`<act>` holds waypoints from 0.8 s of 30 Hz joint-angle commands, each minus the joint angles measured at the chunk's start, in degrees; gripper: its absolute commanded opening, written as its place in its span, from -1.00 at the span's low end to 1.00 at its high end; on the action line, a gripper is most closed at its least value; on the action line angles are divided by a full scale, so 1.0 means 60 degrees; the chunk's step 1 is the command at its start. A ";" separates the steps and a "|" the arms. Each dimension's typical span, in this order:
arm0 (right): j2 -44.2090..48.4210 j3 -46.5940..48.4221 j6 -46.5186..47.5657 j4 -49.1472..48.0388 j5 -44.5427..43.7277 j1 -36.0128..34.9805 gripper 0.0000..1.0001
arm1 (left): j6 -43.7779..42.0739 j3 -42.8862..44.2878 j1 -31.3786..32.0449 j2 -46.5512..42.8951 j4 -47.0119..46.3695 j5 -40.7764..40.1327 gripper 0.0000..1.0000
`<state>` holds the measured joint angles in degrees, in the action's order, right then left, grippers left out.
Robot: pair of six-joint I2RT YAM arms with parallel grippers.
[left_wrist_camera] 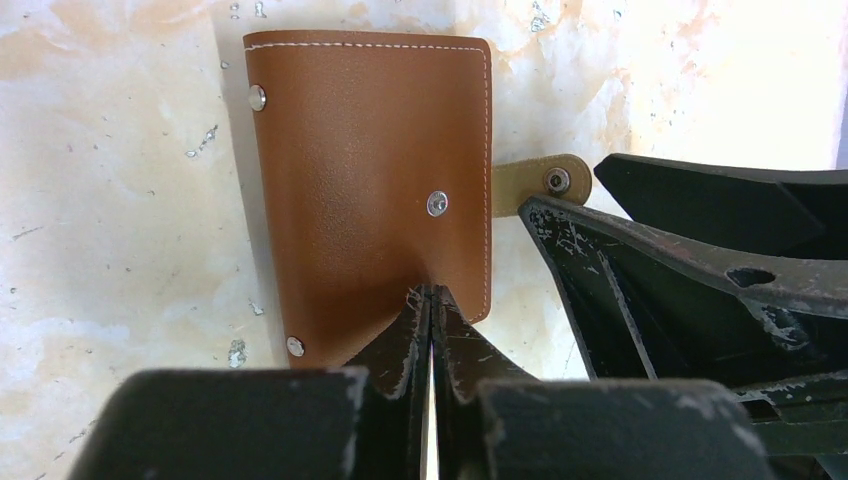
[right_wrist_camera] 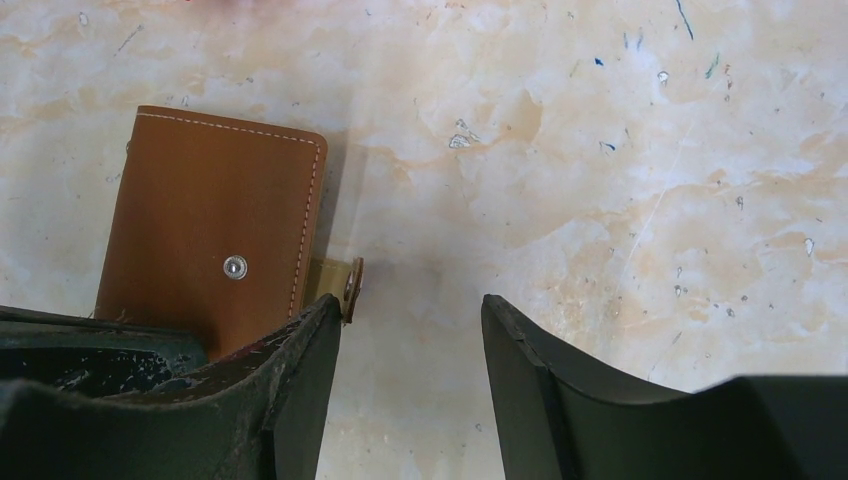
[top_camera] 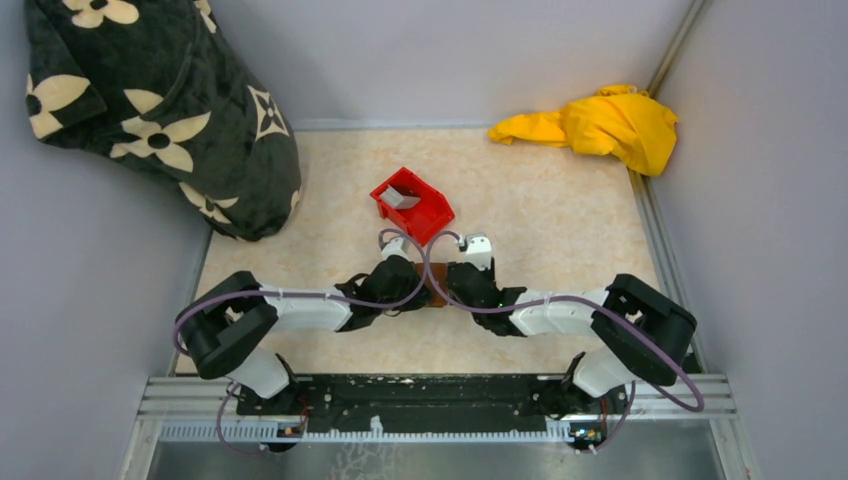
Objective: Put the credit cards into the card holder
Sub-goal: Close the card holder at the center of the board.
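Left gripper (left_wrist_camera: 432, 292) presses on the card holder (left_wrist_camera: 360, 170) at 6 o'clock, right gripper (right_wrist_camera: 410, 305) spread, empty — shallow bite; we risk it slipping out.

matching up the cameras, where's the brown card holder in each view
top external: card holder a brown sliver just below the red bin, mostly hidden.
left wrist: centre, near edge under the left gripper's closed tips.
right wrist: upper left.
shared landmark: its tan snap tab, seen in both wrist views.

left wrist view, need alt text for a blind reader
The shut left gripper presses down on the near edge of a closed brown card holder on a marbled table. The right gripper's fingers sit beside its tan snap tab.
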<state>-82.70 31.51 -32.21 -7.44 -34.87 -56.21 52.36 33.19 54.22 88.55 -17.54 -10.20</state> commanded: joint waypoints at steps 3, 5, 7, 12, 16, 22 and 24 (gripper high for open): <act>0.0545 0.0358 -0.0342 0.0151 -0.0003 -0.0110 0.08 | 0.0226 0.0001 -0.0055 0.0241 0.0506 0.0193 -0.89; 0.0721 0.0431 -0.0428 0.0255 0.0057 -0.0110 0.08 | 0.0231 -0.0045 -0.0044 0.0248 0.0492 0.0166 -0.89; 0.0865 0.0528 -0.0526 0.0361 0.0156 -0.0110 0.06 | 0.0241 -0.0060 -0.0055 0.0283 0.0477 0.0170 -0.89; 0.1258 0.0689 -0.0808 0.0425 0.0452 -0.0106 0.02 | 0.0277 -0.0136 -0.0054 0.0353 0.0349 0.0169 -0.90; 0.1297 0.0922 -0.0976 0.0583 0.0617 -0.0096 -0.01 | 0.0276 -0.0178 -0.0049 0.0372 0.0250 0.0191 -0.90; 0.0822 0.1393 -0.1225 0.0973 0.0774 -0.0100 -0.07 | 0.0304 -0.0241 -0.0048 0.0373 0.0080 0.0260 -0.90; 0.0682 0.1498 -0.1287 0.1054 0.0793 -0.0097 -0.09 | 0.0317 -0.0296 -0.0056 0.0373 0.0015 0.0277 -0.90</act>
<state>-77.17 36.99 -38.24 -1.93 -30.87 -56.21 54.37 33.01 54.11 89.25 -18.70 -9.67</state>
